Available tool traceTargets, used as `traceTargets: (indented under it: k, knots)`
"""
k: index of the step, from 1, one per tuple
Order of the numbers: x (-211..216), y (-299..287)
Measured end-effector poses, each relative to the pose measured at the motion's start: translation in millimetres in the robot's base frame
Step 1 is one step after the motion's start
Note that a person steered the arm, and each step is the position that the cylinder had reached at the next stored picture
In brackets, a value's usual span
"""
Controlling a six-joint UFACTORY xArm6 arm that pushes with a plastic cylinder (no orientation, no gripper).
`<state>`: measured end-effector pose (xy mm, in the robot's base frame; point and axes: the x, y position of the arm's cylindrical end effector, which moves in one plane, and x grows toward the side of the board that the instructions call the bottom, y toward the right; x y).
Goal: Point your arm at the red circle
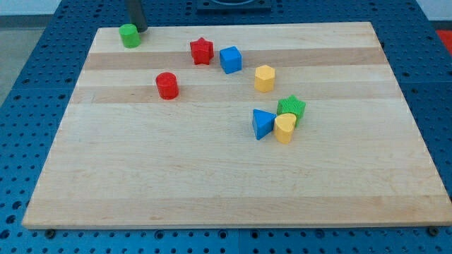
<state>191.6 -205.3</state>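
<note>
The red circle (167, 85) is a short red cylinder on the wooden board (212, 176), left of centre in the upper half. My tip (140, 30) is at the view's top left, at the board's top edge, right beside the green cylinder (129, 35). The tip is well above and to the left of the red circle, apart from it.
A red star (201, 51) and a blue cube (230, 60) lie near the top centre. A yellow hexagonal block (264, 78) is to their right. A blue triangle (263, 123), a green star-like block (291, 109) and a yellow block (285, 128) cluster right of centre.
</note>
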Motion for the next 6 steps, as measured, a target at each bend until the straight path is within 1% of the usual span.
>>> traceTargets:
  k: [3, 6]
  knots:
    - [12.3, -2.3]
    - [15.5, -1.2]
